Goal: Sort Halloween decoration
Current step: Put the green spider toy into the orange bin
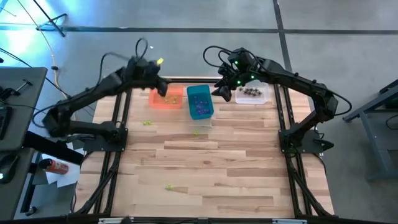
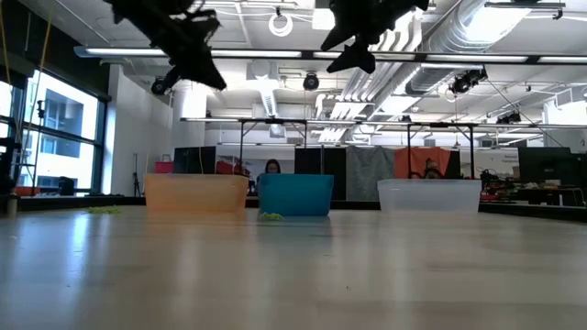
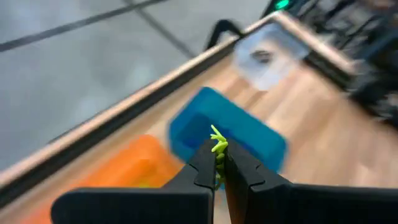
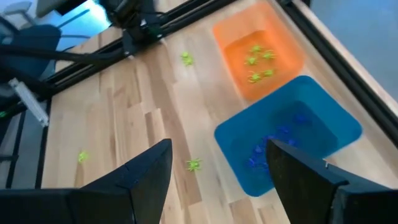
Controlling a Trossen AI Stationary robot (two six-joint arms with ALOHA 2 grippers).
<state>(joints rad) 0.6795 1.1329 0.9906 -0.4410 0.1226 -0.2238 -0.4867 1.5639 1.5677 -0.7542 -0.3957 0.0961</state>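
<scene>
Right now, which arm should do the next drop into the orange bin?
Left. Its gripper is shut on a yellow-green spider and hangs over the orange bin, which already holds yellow-green ones. The right gripper is open and empty, above the teal bin.

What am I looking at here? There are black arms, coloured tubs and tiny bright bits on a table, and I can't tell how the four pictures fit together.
It is one robot with two arms at a wooden table, photographed at once by four cameras: one overhead, one at table height, and one on each wrist.

Three tubs stand in a row at the far edge: an orange bin with yellow-green spiders in it, a teal bin with blue ones, and a clear bin with dark ones.

The left gripper is above the orange bin, pinching a yellow-green spider between its fingers. The right gripper hangs open and empty between the teal and clear bins.

A few loose yellow-green spiders lie on the table.
</scene>
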